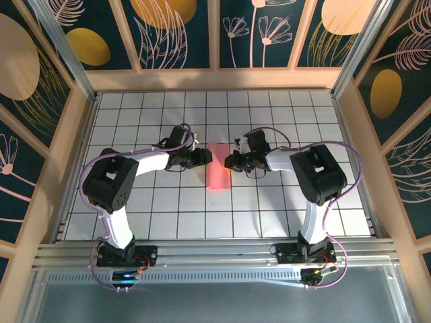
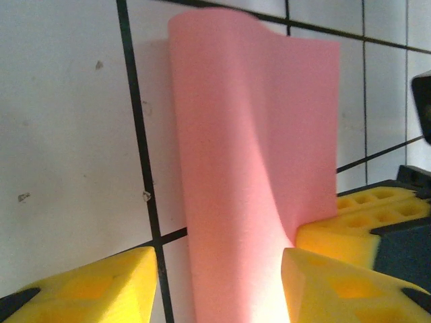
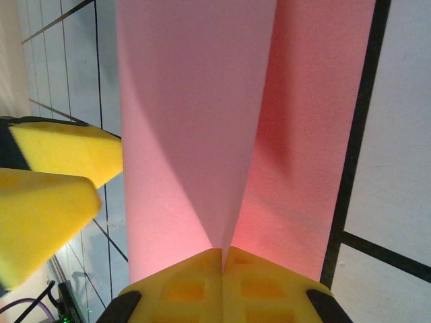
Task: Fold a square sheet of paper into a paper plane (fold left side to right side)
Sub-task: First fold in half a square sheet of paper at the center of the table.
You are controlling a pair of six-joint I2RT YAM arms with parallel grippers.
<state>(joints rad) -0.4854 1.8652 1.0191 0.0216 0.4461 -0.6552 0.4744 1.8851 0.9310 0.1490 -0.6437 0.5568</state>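
On table point(image 1: 135, 202), R gripper point(image 3: 222, 254) pinches pink sheet point(image 3: 202, 121).

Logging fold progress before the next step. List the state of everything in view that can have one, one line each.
square sheet of paper: folded over into a narrow strip, its two layers splayed apart, not pressed flat.
left end effector: open, one finger on each side of the paper.
right end effector: shut, pinching the edge of the paper.
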